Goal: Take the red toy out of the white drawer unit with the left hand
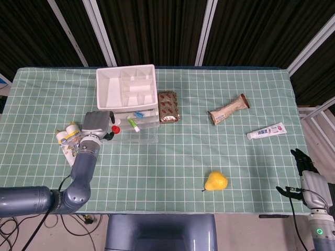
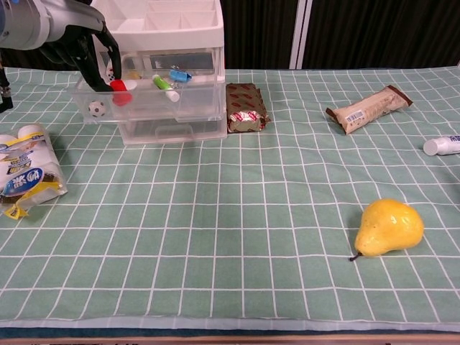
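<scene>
The white drawer unit (image 1: 125,86) (image 2: 165,21) stands at the back left with its clear upper drawer (image 1: 144,135) (image 2: 147,104) pulled out. The red toy (image 2: 120,92) (image 1: 113,128) lies in the drawer's left part. My left hand (image 1: 97,124) (image 2: 75,36) hangs over that end, its dark fingers (image 2: 109,63) reaching down just above the toy; I see no grip on it. My right hand (image 1: 304,175) rests off the table's right front corner with fingers apart, holding nothing.
The drawer also holds a small ball (image 2: 96,108), a die (image 2: 111,73), a green-and-white tube (image 2: 165,84) and a blue piece (image 2: 180,75). A tissue pack (image 2: 25,176) lies left. A brown packet (image 2: 244,106), snack bar (image 2: 368,109), toothpaste (image 1: 266,131) and pear (image 2: 388,228) lie right.
</scene>
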`<state>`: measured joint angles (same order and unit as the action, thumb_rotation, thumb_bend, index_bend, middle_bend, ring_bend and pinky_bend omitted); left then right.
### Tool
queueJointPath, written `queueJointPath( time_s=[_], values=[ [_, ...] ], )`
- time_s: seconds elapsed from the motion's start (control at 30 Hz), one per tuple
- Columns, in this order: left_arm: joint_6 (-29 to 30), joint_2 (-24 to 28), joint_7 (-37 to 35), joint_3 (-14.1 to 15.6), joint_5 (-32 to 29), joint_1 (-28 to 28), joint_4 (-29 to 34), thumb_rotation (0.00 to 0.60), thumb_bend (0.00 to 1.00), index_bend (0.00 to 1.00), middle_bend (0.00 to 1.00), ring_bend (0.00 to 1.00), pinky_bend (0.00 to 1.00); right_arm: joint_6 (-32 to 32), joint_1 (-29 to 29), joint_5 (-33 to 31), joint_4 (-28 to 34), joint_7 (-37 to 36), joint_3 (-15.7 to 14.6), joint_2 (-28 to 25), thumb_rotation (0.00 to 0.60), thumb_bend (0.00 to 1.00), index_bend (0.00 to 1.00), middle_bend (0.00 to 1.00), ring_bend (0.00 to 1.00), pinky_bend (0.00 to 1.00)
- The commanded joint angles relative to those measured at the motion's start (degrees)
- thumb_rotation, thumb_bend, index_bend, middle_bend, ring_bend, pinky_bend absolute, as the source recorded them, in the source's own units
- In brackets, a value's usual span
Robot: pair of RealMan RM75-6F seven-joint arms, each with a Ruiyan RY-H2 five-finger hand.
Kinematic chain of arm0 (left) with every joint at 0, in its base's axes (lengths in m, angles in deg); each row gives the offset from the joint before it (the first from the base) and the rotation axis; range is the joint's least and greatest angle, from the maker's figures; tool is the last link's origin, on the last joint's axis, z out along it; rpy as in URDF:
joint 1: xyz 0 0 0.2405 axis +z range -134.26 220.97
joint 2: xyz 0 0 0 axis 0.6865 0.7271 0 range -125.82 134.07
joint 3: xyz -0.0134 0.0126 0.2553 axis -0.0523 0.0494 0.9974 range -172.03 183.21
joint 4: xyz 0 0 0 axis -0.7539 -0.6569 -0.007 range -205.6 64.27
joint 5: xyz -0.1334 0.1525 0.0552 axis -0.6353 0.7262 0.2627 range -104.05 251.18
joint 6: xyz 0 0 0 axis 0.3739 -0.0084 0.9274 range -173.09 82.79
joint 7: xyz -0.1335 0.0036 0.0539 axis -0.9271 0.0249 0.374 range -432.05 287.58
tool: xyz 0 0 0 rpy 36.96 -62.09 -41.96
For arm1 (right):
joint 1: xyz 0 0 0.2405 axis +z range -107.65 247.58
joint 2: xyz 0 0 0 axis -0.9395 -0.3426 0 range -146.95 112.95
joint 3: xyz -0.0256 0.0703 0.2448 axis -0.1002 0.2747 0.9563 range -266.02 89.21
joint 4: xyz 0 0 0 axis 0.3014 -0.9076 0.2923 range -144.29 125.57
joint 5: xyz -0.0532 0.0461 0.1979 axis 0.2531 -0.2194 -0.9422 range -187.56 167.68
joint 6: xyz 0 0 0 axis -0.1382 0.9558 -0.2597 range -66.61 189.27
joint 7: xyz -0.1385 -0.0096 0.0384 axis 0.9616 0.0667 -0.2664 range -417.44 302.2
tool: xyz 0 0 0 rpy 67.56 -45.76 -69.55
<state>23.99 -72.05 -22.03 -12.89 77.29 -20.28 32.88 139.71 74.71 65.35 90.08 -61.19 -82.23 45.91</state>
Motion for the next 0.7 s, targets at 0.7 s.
queueJointPath(
  time_s=[0.7],
  values=[
    [0.25, -0.95, -0.75, 0.26, 0.41, -0.33, -0.75, 0.6, 0.42, 0.52, 1.0, 1.0, 1.0, -0.15, -0.01, -0.24, 0.14, -0.35, 0.07, -0.11, 0.6, 0.07, 0.0, 0.0, 0.0, 0.23]
  ],
)
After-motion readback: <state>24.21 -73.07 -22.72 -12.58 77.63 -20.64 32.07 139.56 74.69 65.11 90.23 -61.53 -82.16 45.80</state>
